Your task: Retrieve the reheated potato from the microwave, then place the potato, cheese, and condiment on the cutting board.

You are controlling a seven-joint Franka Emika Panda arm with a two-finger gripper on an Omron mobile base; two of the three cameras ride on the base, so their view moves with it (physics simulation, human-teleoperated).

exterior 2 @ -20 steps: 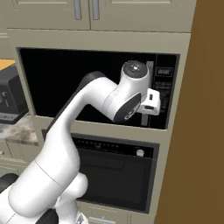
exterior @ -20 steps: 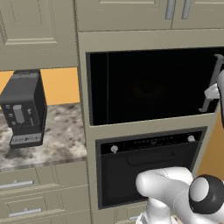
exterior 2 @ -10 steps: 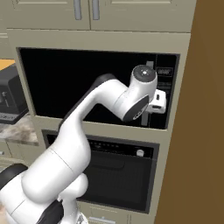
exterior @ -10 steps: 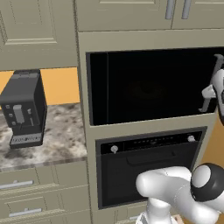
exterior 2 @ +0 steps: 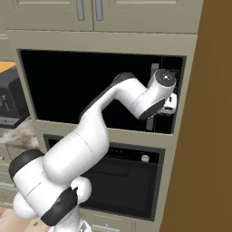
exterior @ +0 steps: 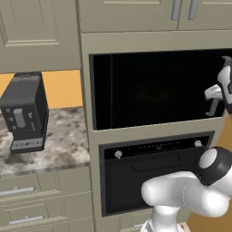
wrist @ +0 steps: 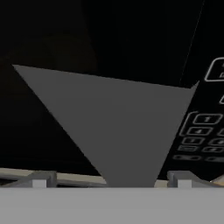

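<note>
the tool [exterior 2: 168, 105], fingers spread and empty, sits at the microwave [exterior: 154, 90] door's right edge, by its upright handle [exterior 2: 152, 95].

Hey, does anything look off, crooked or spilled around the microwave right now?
Nothing stands out. The microwave looks shut and square in its cabinet, the oven below is closed, and the coffee machine stands upright on the counter. No spills.

microwave [exterior: 154, 88]: 1 | oven [exterior: 154, 176]: 1 | coffee machine [exterior: 25, 113]: 1
</note>
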